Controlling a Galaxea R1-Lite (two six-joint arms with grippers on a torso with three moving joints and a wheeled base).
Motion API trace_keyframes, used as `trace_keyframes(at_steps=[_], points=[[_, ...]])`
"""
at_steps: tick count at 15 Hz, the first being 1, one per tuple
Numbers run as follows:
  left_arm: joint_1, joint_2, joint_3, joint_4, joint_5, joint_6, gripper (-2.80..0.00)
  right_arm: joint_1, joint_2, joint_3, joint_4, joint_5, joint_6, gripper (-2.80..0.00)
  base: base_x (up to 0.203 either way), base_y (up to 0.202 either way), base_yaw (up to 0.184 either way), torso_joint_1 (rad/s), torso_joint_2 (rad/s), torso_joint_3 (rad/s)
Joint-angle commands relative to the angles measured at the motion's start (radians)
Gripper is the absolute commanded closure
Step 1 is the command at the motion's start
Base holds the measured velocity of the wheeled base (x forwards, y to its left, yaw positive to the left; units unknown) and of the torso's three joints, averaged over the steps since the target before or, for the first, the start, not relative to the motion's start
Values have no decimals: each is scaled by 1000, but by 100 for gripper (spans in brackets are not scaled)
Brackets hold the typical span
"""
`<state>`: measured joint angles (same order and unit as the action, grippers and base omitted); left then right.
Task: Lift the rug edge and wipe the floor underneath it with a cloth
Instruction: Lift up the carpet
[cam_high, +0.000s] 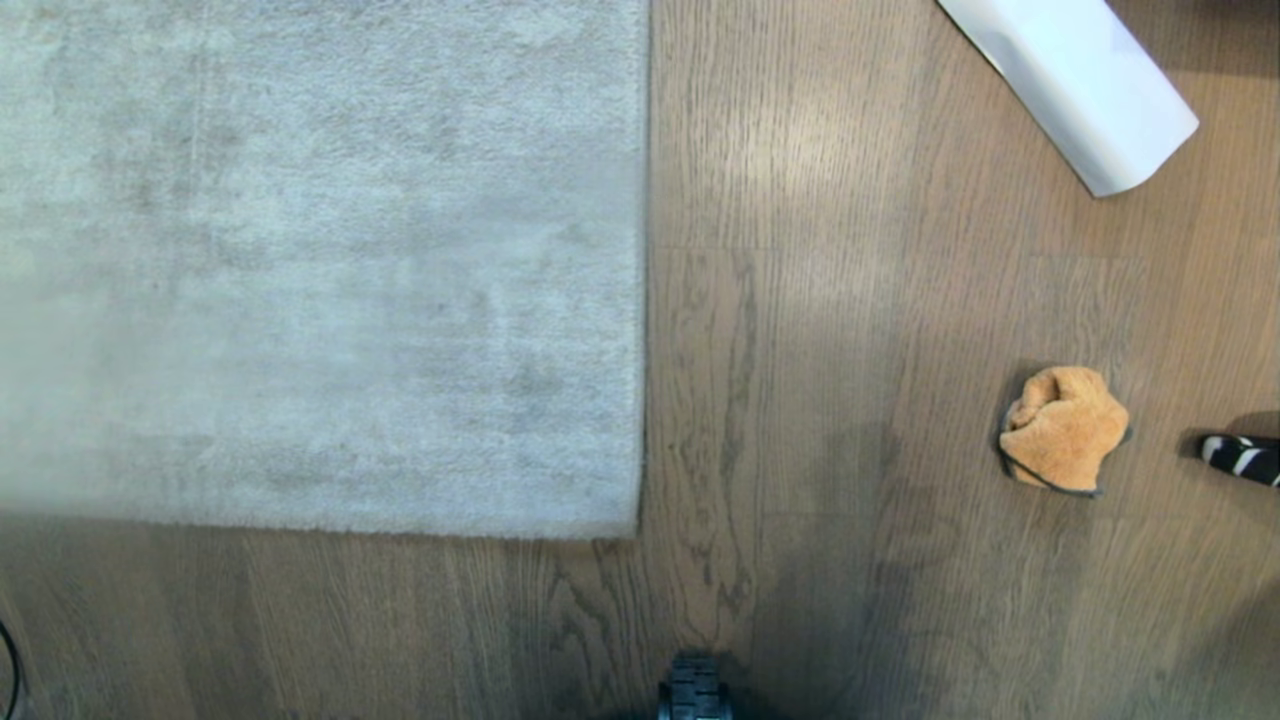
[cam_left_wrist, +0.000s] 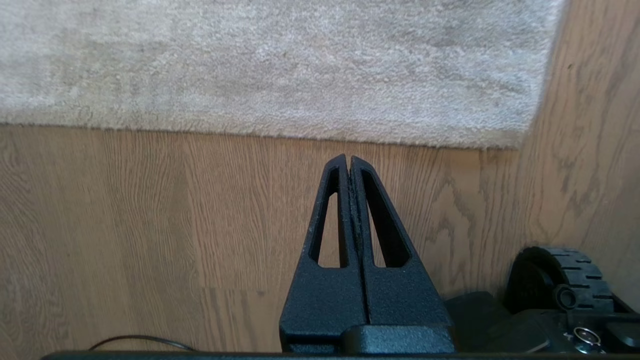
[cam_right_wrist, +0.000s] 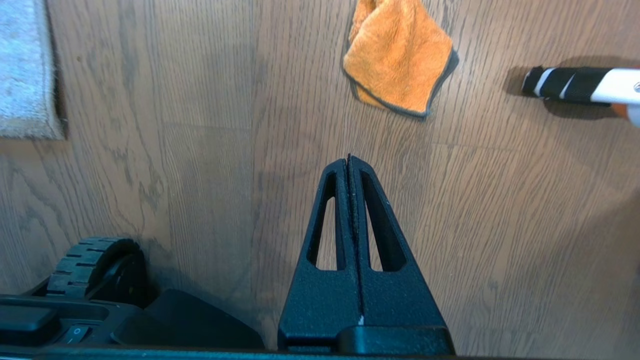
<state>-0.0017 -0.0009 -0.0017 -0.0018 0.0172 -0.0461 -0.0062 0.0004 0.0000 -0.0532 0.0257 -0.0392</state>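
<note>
- brown-grey wood plank floor fills the room.
- pale grey fuzzy rug edge lies flat, corner at six o'clock from the middle.
- small orange fuzzy cloth with dark trim sits crumpled at three o'clock.
- white rolled paper sheet at one o'clock.
- left gripper and right gripper both have fingers pressed together, holding nothing.

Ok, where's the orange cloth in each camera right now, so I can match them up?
Head view: the cloth lies on the floor at right, clear of the rug.
Left wrist view: not in it.
Right wrist view: cloth ahead of the shut right gripper, untouched.
Shared landmark: the rug edge.
</note>
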Motion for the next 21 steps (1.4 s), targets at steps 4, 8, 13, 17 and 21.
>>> trace_keyframes(at_steps=[4,8,13,17,21], points=[[0,1,0,0,0,-5,0,0,0,0,0,0,-1,0,0,0,0,4,-1,-119],[0,1,0,0,0,-6,0,0,0,0,0,0,-1,0,0,0,0,1,1,-6],[0,1,0,0,0,-5,0,0,0,0,0,1,-1,0,0,0,0,0,0,0],[0,1,0,2,0,-1,0,0,1,0,0,0,-1,0,0,0,0,0,0,0],[0,1,0,2,0,-1,0,0,0,0,0,0,-1,0,0,0,0,0,0,0]])
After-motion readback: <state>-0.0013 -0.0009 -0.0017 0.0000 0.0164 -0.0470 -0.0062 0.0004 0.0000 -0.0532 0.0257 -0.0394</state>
